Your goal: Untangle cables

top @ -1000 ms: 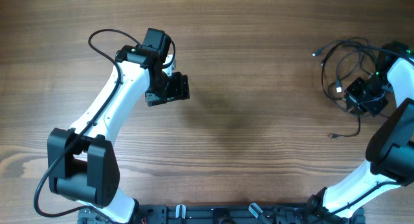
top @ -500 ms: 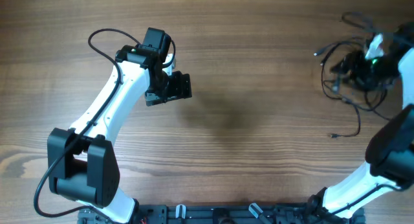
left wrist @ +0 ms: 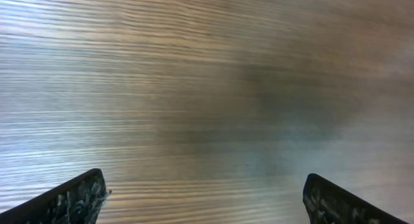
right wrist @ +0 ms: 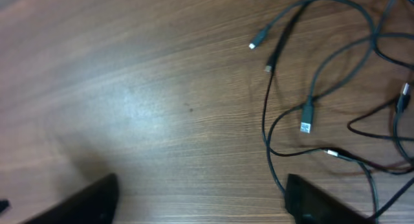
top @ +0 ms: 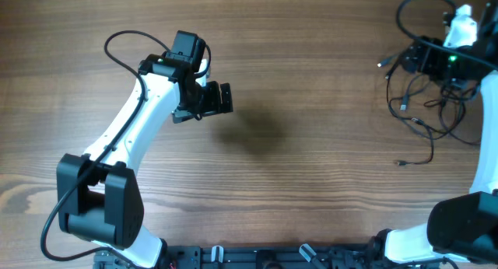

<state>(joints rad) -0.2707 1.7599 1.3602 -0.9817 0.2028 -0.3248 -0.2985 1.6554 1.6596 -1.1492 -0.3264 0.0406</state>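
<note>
A tangle of thin black cables lies on the wooden table at the far right, with one loose end trailing toward the front. In the right wrist view the cables loop across the upper right, showing a silver plug and a small plug. My right gripper hangs open over the tangle's far left edge; nothing is between its fingers, and one strand passes beside the right finger. My left gripper is wide open over bare wood, far from the cables.
The wooden table runs between the two arms. A thick black arm cable loops behind the left arm. The table's right edge lies close to the tangle. A dark mounting rail runs along the front.
My right gripper has opened and moved toward the table's far edge. The cable bundle has stayed almost where it was. My left gripper has opened wider, staying in place.
</note>
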